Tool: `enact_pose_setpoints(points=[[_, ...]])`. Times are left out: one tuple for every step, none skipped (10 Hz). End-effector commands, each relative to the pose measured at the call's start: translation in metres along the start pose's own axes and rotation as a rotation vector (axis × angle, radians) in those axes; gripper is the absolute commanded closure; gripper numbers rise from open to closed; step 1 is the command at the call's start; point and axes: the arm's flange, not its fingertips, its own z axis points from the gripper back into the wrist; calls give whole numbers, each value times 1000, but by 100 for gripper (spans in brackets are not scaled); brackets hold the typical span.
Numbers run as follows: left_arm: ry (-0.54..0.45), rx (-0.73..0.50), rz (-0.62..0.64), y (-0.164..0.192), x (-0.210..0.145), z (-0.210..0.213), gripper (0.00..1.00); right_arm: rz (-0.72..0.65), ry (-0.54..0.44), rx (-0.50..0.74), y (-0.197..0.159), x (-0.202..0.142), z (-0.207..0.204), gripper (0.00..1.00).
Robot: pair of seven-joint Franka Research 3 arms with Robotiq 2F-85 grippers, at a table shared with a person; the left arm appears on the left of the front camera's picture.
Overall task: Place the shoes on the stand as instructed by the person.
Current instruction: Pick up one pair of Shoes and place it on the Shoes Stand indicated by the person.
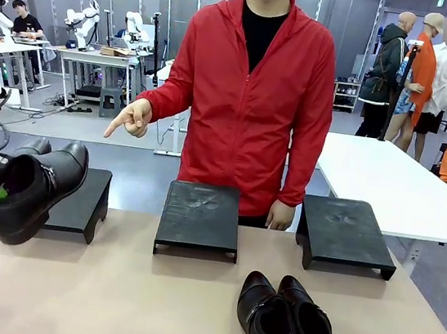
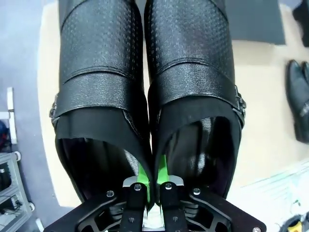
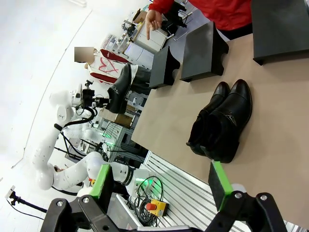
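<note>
- Tan, smooth tabletop (image 1: 107,300) up front, with a big lab room of white desks behind it.
- Three low matte black stands with flat tops sit in a row along the far edge: left stand (image 1: 79,201), middle stand (image 1: 200,217), right stand (image 1: 347,233).
- The left gripper (image 2: 150,176) is pinching a pair of black leather buckle-strap shoes (image 2: 145,72). One finger goes down inside each shoe, and the green pads squeeze the two inner walls together.
- From the wrist view, the toe caps of that pair have a fine perforated grain, with a smooth strap band across each.
- The held pair hangs off the table at the left side, right by the left stand, toes tilted upward.
- A second pair of glossy black round-toe dress shoes (image 1: 287,324) lies side by side on the table, in front of the gap between the middle and right stands.
- The right gripper (image 3: 161,181) is spread wide with nothing between its green pads, well back from that second pair.
- A person in a red zip-up jacket (image 1: 249,96) stands behind the middle stand, and their pointing hand (image 1: 133,118) aims a finger down toward the left stand.
</note>
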Motion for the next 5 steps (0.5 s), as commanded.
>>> enact_pose_setpoints(points=[[-38,86,-5,24,59,-16,93,19,-10,5,1,0,1,0],[-42,90,-36,36,77,-29,93,19,-10,5,1,0,1,0],[-105,106,10,49,96,-44,93,19,-10,5,1,0,1,0],[-90,74,22,59,112,-60,93,19,-10,5,1,0,1,0],[-96,47,-2,68,124,-78,93,19,-10,5,1,0,1,0]])
